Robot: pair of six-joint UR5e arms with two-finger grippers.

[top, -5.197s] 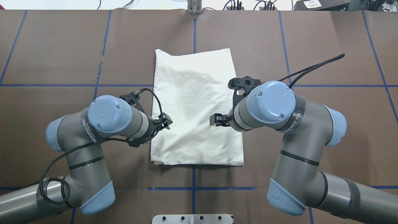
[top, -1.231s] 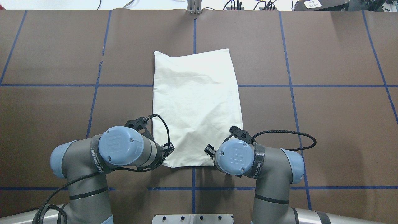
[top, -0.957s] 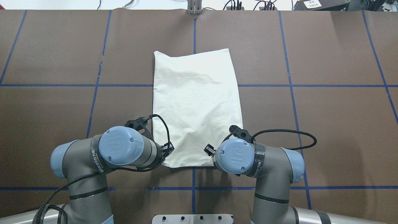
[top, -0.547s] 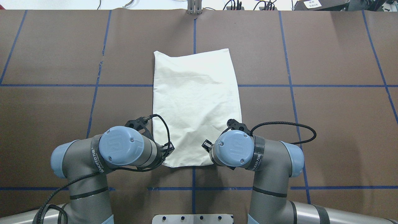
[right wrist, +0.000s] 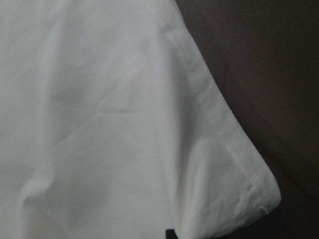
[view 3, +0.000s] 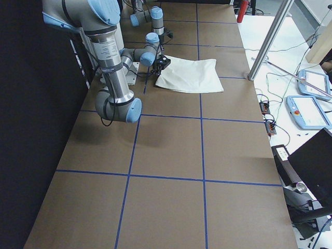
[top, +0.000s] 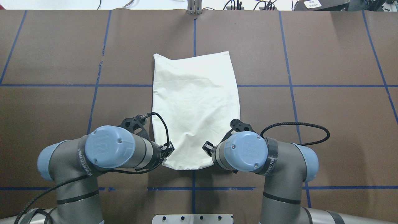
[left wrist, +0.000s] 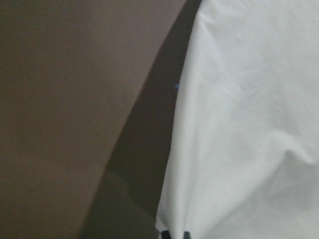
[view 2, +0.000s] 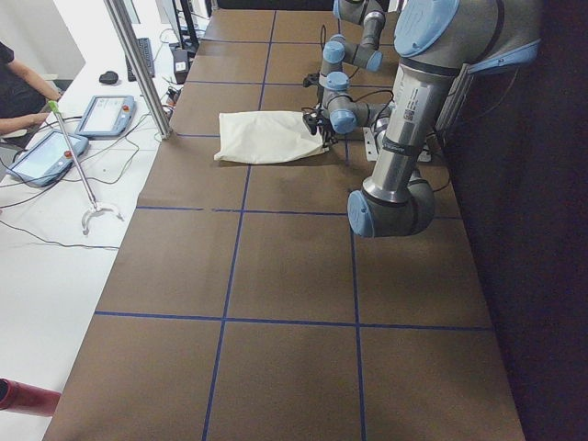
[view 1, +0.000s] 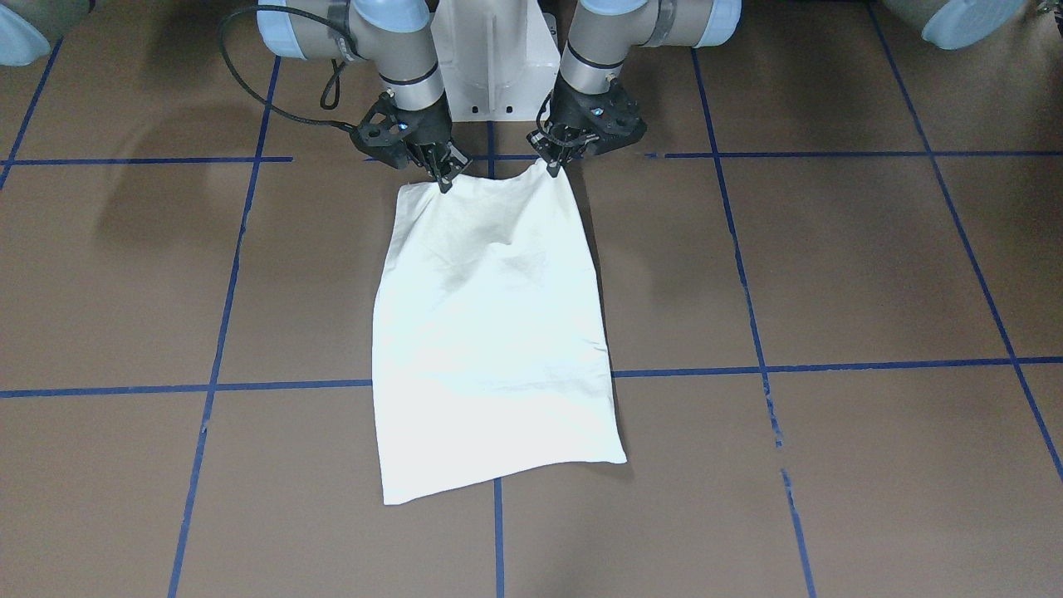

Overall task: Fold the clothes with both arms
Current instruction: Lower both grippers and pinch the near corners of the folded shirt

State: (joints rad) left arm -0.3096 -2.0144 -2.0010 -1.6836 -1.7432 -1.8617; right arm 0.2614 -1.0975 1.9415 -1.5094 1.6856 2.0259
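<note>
The clothes are one cream-white shirt (top: 196,102), folded into a long panel with its plain side up and no print showing. It lies on the brown table (top: 326,124), also seen as the shirt (view 1: 490,332) from the front. My left gripper (top: 168,151) is shut on its near left corner, and my right gripper (top: 207,146) is shut on its near right corner. From the front, the left gripper (view 1: 550,164) and right gripper (view 1: 442,178) hold both corners slightly raised. The wrist views show the cloth (left wrist: 249,124) and its hemmed edge (right wrist: 214,124).
Blue tape lines grid the brown table cover. The white pedestal base (view 1: 494,58) stands just behind the grippers. Beyond the table's far edge are a metal pole (view 2: 138,69), tablets (view 2: 106,115) and a seated person's arm (view 2: 23,119).
Both grippers went from the shirt's sides to its near corners. In the last half second both wrists rose, the near edge lifted and narrowed, and the far edge slid slightly toward me.
</note>
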